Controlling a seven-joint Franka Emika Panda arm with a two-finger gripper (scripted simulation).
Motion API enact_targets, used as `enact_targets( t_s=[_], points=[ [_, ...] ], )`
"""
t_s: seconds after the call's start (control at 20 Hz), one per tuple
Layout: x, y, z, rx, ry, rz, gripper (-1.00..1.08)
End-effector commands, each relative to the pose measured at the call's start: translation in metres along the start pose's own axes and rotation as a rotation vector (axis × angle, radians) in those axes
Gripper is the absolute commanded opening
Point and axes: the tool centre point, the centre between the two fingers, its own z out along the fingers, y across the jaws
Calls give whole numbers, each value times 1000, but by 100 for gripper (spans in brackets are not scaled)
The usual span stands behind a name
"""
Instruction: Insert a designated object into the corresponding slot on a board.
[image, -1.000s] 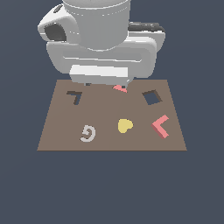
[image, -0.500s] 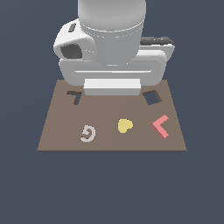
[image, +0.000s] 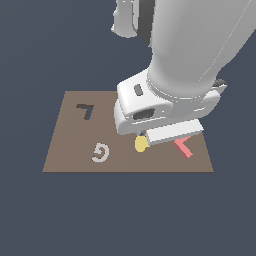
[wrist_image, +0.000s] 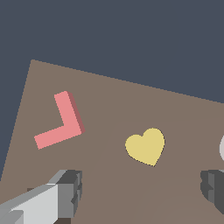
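The gripper is hanging open and empty, its two fingers spread wide with bare board between them. In the last second the arm has been swinging from the board's far side, where it was covering the far edge, toward the near half, and its wrist is now hovering low over the near right part in the exterior view.

The pink L-shaped block is lying flat on the board, untouched, off to the side of the open fingers rather than between them; in the exterior view most of it is showing from under the wrist. From the block, the yellow heart is sitting close by at about nine o'clock, and the grey spiral further along the same way. The slot, a dark L cutout, is lying well apart at roughly ten o'clock, empty.

The approach is under way, but the claw likely needs to be shifting sideways over the block before descending.
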Motion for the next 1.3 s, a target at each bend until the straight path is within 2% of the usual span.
enact_targets(
  t_s=[0.0, 0.3, 0.55, 0.75, 1.25],
  points=[
    [12, -22, 17, -1, -6, -83, 100],
    [30, -66, 48, -4, -18, -240, 100],
    [35, -89, 64, -7, -24, -320, 100],
    [37, -97, 69, -8, -26, -347, 100],
    [36, -97, 87, -8, -26, -349, 100]
  ],
)
